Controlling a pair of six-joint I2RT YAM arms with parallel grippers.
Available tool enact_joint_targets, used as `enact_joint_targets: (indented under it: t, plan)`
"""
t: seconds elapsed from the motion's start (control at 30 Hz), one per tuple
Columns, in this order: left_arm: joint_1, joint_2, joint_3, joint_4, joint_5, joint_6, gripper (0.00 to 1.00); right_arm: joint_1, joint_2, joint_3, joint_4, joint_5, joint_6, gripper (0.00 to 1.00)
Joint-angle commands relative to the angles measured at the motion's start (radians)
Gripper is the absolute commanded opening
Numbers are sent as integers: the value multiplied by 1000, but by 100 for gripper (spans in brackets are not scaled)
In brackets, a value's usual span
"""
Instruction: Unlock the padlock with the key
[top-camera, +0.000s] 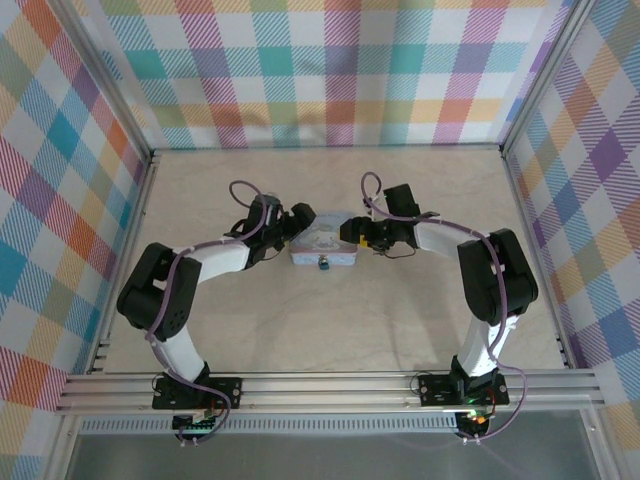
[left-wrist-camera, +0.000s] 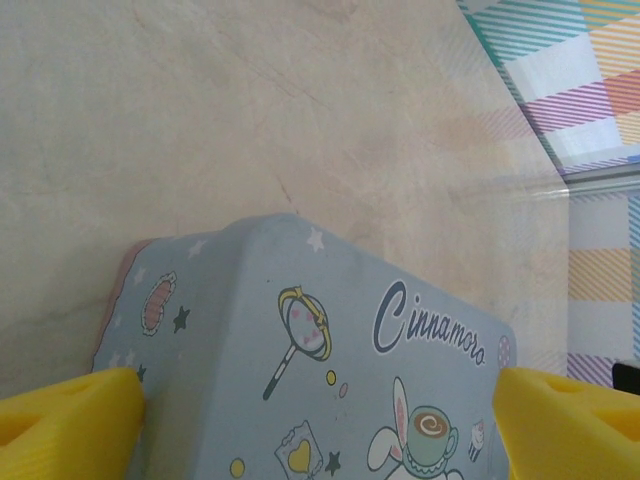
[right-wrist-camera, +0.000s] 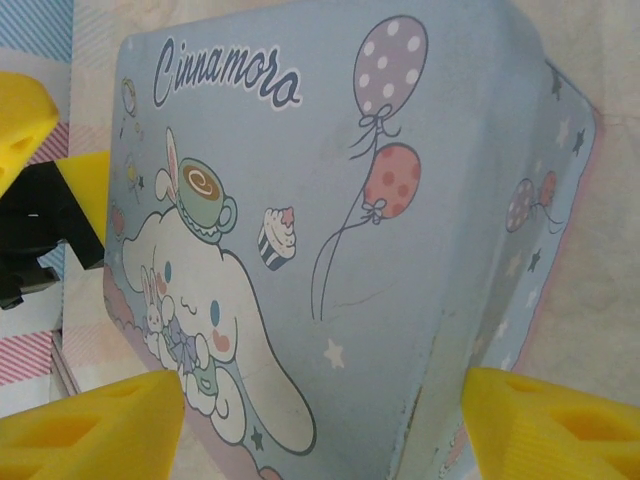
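The padlock (top-camera: 324, 264) shows as a tiny dark-blue speck at the near edge of the pale-blue cartoon tin (top-camera: 322, 243). It seems to hang against the tin's front wall, though it is too small to tell how it is attached. The tin sits mid-counter (top-camera: 400, 330), with the arms closing in from either side. The left gripper (left-wrist-camera: 318, 425) is spread wide, its yellow fingertips straddling one end of the lid. The right gripper (right-wrist-camera: 322, 428) is likewise spread across the other end, and neither pinches anything. The step in hand looks like steadying the tin before the lock is addressed. Next, one gripper would likely need to brace the tin while the other picks up the key, whose position cannot be told, and lines it up with the keyhole.
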Motion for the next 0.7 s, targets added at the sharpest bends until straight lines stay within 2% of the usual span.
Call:
enact_joint_targets:
  t: [0.0, 0.2, 0.37, 0.67]
  plan:
    - [-13, 32, 51, -7, 97, 15, 90, 21, 24, 45, 48, 13, 16, 74]
    - [-11, 59, 104, -51, 79, 33, 91, 21, 56, 81, 43, 55, 23, 74]
    - [-10, 47, 84, -50, 39, 28, 93, 20, 61, 93, 26, 61, 17, 74]
    - [26, -3, 63, -79, 20, 47, 97, 18, 4, 52, -4, 107, -2, 76]
